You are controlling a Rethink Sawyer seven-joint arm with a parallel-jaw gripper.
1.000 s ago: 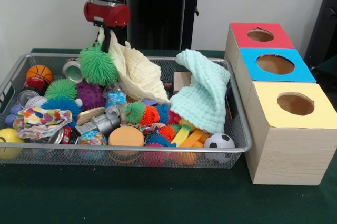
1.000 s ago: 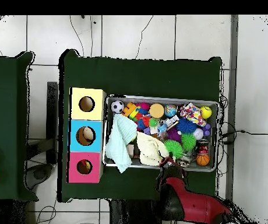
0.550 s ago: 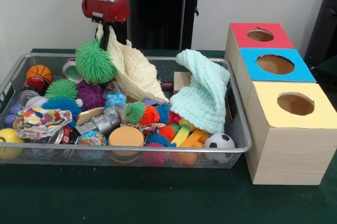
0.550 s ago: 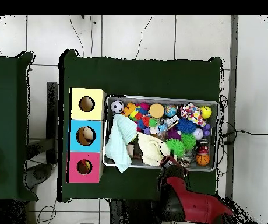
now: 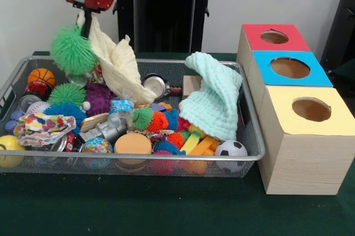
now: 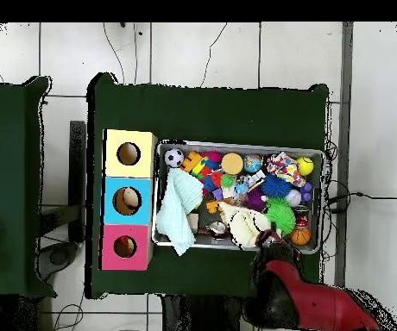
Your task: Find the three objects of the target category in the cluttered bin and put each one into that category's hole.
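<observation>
We see the gripper raised above the far left corner of the wire bin, closed on the upper corner of a cream cloth; the cloth hangs from it in a long drape, its lower end trailing into the clutter. A green spiky ball hangs against the cloth just below the gripper; we judge its spines have snagged the weave, since nothing else seems to hold it, though we cannot tell whether a finger also touches it.

A mint cloth stands heaped against the bin's right side, nearest the three boxes; it reads as the same kind of thing as the cream one. We cannot tell where a third cloth lies; a patterned fabric piece at the near left may be it.

The red-topped box, blue-topped box and yellow-topped box stand in a row outside the bin's right end, each with a round hole; which hole suits cloths we cannot say.

From overhead the cream cloth sits at the bin edge nearest the arm.

Our judgement: the lift is under way; the snagged ball may ride along and drop into the wrong hole, and the trailing hem could drag small toys out.
</observation>
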